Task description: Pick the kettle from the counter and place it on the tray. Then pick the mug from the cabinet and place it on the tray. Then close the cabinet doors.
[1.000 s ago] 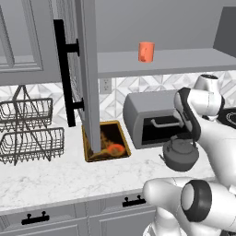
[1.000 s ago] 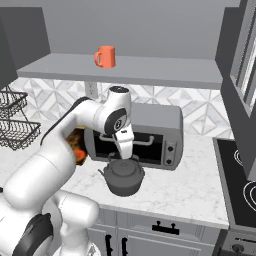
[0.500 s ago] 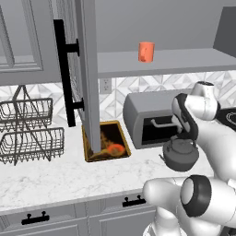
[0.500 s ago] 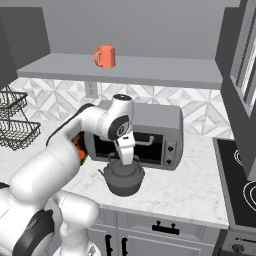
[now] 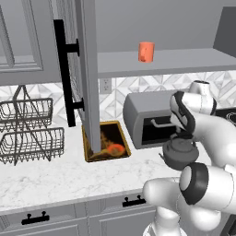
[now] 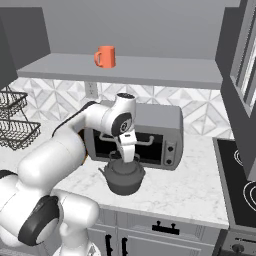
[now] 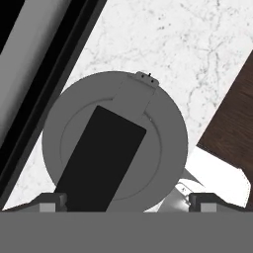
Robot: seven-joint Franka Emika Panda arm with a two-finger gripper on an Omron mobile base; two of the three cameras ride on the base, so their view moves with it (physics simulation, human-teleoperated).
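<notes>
- While two wire baskets stand left on the counter, one tray lies lengthwise toward the wall.
- One kettle sits before the toaster oven, spout left in the right base view.
- One mug stands on the cabinet shelf, handle leftward there.
- Gripper hangs open above the kettle.

Dark grey kettle, orange-red mug, white grey-veined counter.

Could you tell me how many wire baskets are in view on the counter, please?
2. The upper wire basket and the lower wire basket are stacked at the counter's left end, left of the tray. Others may lie beyond the frame.
</notes>
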